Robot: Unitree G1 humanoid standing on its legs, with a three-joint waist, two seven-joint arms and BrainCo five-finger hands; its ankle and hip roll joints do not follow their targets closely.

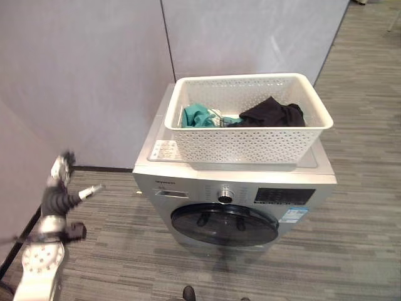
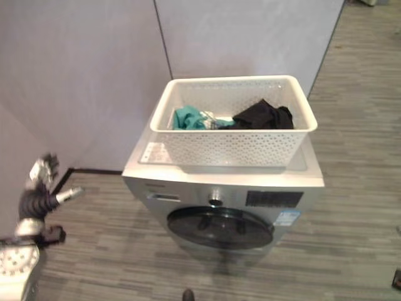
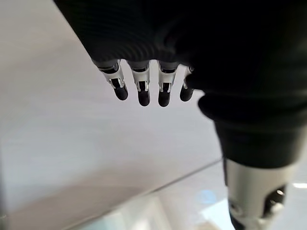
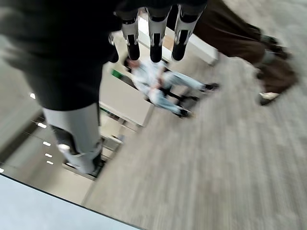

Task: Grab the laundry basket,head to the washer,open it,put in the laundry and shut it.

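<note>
Your laundry basket (image 1: 247,122) is sitting on top of the washer (image 1: 235,188), so the carrying part looks done. The white basket covers most of the washer's top. Its front wall sits a little back from the top's front edge, and its base stops short of the top's right edge. Inside it you can see a teal cloth (image 1: 199,116) near the left end and a black cloth (image 1: 272,113) toward the right end. Both are lying loose in the bottom.

The round dark door (image 1: 225,224) on the washer's front looks closed. So you have not opened it yet, and no clothes have gone in.

Your left hand (image 1: 61,188) is held up by the wall, well to the left of the washer, and it touches nothing. In the left wrist view its fingers (image 3: 144,88) hang out straight in a row, so this hand is open and empty.

Your right hand (image 4: 153,33) shows in the right wrist view. Its fingers (image 4: 156,45) also hang out straight and hold nothing. Past them you can see the grey floor (image 4: 225,158) and a person (image 4: 160,84) sitting far off.

What is left for you: reach down to the door and pull it open. Then lift the two cloths out of the basket, push them in, and close the door.
</note>
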